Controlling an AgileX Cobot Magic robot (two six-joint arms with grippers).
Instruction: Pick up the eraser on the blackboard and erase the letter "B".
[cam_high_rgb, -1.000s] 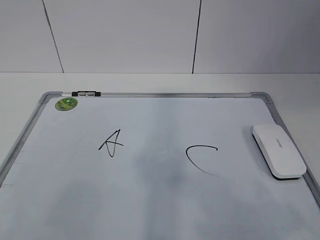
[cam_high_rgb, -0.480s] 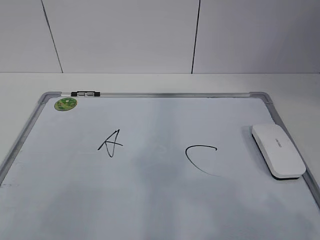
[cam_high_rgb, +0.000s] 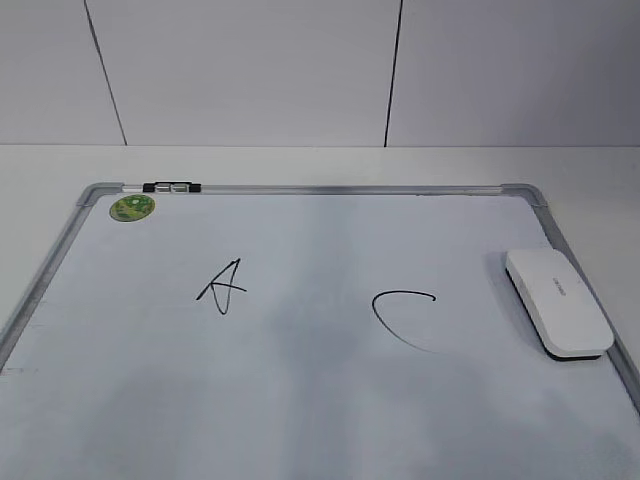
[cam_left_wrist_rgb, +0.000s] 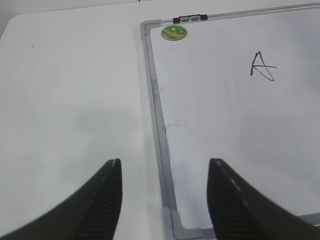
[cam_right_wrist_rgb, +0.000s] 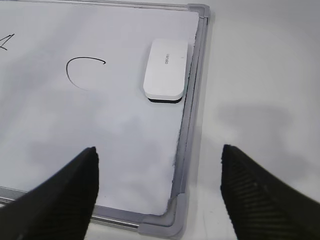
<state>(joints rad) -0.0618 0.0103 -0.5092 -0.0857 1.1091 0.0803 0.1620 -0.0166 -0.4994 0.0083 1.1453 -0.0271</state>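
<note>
The white eraser (cam_high_rgb: 558, 302) lies flat on the blackboard (cam_high_rgb: 300, 400) by its right frame; it also shows in the right wrist view (cam_right_wrist_rgb: 166, 69). The board bears a black "A" (cam_high_rgb: 223, 285) and an open "C" (cam_high_rgb: 402, 314). No letter "B" shows between them; only bare board is there. My left gripper (cam_left_wrist_rgb: 164, 167) is open and empty above the board's near left corner (cam_left_wrist_rgb: 177, 227). My right gripper (cam_right_wrist_rgb: 159, 152) is open and empty above the board's near right corner (cam_right_wrist_rgb: 172, 220), well short of the eraser. Neither gripper shows in the exterior view.
A round green sticker (cam_high_rgb: 132, 208) and a small black-and-silver clip (cam_high_rgb: 172, 187) sit at the board's far left frame. The board lies on a white table (cam_left_wrist_rgb: 70, 100). A white panelled wall (cam_high_rgb: 250, 70) stands behind.
A faint grey shadow on the middle of the board has faded. The eraser and the letters have not moved.
</note>
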